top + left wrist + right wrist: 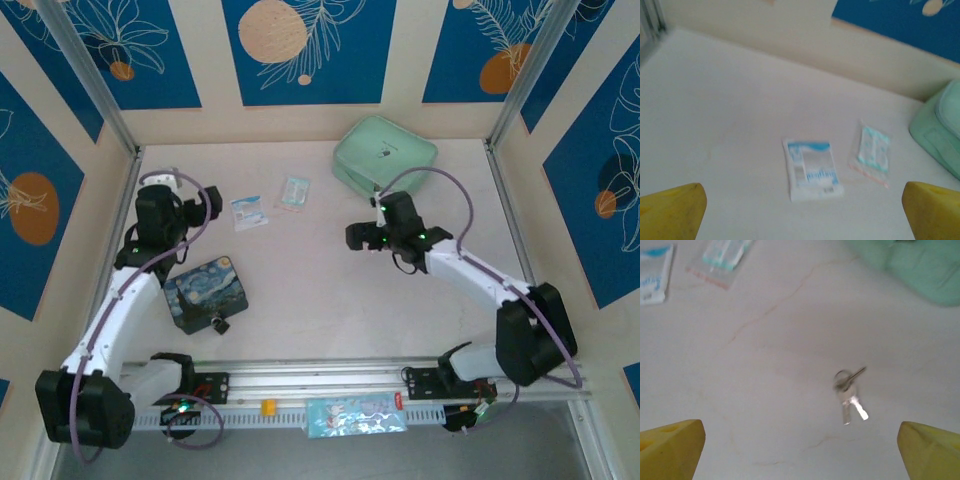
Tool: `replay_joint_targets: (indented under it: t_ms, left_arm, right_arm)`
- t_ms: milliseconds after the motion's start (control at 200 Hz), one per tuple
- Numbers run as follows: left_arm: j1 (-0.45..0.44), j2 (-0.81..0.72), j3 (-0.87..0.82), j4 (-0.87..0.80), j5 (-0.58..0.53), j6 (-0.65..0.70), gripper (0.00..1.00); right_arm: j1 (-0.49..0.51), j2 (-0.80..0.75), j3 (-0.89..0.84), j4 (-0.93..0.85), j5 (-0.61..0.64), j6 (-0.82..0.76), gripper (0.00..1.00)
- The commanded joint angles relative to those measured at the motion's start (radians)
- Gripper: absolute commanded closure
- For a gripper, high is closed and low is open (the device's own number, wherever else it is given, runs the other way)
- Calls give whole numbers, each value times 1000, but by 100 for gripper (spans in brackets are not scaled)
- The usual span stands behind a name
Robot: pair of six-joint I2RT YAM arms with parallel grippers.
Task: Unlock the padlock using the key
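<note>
1. Hanging over the right half of the tabletop (320, 300), the right hand (800, 450) is released. Its two yellow fingers (671, 450) stand wide apart with nothing between them.
2. The key (850, 395) lies flat on the tabletop just ahead of that hand. It sits between the lines of the two fingers, nearer the right one, and neither touches it. It looks like a small silvery bunch on a ring, but blur hides anything finer.
3. The left hand (802, 217) is also released, with its fingers spread wide and holding nothing. It hangs above the far left part of the tabletop.
4. Two flat packets lie ahead of the left hand. A blue-and-white packet (812, 170) is on the left and a clear packet (872, 150) with pale teal print is on the right. They are near each other but apart.
5. The padlock (219, 324) sits on the left side of the tabletop, at the near right corner of the tin box (205, 288). Whether it touches the box or is only just beside it cannot be told, and it is too small to show how its shackle stands. It is well apart from the key and from both hands.
6. A pale green pouch (385, 155) rests by the far wall, beyond the right hand.
7. A light patterned packet (355, 415) lies on the rail (300, 378) at the near edge, between the two arm bases.
</note>
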Motion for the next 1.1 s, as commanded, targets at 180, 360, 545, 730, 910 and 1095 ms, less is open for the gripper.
replay_joint_targets:
  t_ms: [180, 360, 545, 730, 910, 1095]
  left_arm:
    - [-7, -239, -120, -426, -11, -136, 0]
    - [-4, -328, -92, -688, -154, -192, 0]
    - [-4, -325, -67, -816, -284, -285, 0]
    - [-4, -310, -177, -744, -201, -387, 0]
    - [-4, -309, -240, -637, -162, -392, 0]
    - [-8, -313, -308, -519, -70, -445, 0]
  right_arm:
    - [90, 181, 200, -277, 28, 69, 0]
    - [109, 225, 240, -287, 35, 123, 0]
    - [112, 239, 243, -281, 22, 135, 0]
    - [114, 227, 227, -283, 49, 134, 1]
    - [107, 213, 204, -269, 50, 132, 1]
    - [99, 210, 209, -276, 54, 135, 1]
